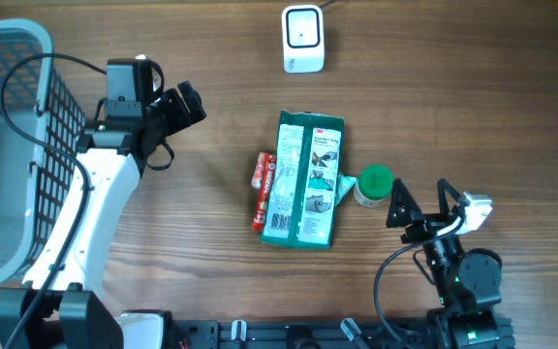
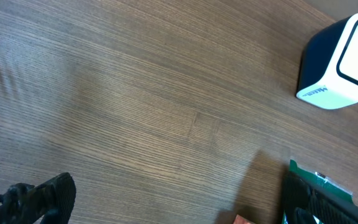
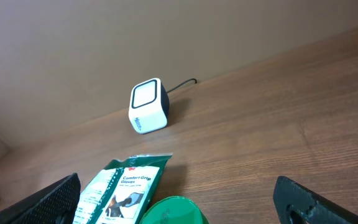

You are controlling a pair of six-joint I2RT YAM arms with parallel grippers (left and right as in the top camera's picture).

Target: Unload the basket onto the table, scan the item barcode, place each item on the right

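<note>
Lying flat in the middle of the worktop (image 1: 473, 87), the packet (image 1: 303, 179) looks like the item you have to scan. The scanner (image 1: 303, 39) stands well apart beyond its far end. A red pack (image 1: 263, 189) touches the packet's left edge and a green-lidded jar (image 1: 374, 184) sits a little off its right edge. Your left end effector (image 1: 177, 107) hovers wide open over bare wood, left of the packet and nearer the basket (image 1: 8, 145). Your right end effector (image 1: 421, 201) is also wide open, empty, and just beside the jar. Expect the packet to be light, thin and floppy, with a glossy skin that may slip and will sag if you pinch one corner. Its flatness leaves little for the fingers to get under. Take hold across a short end or a free stretch of a long edge, clear of both neighbours. The barcode shows at the packet's near left corner, so keep your grip off it.
</note>
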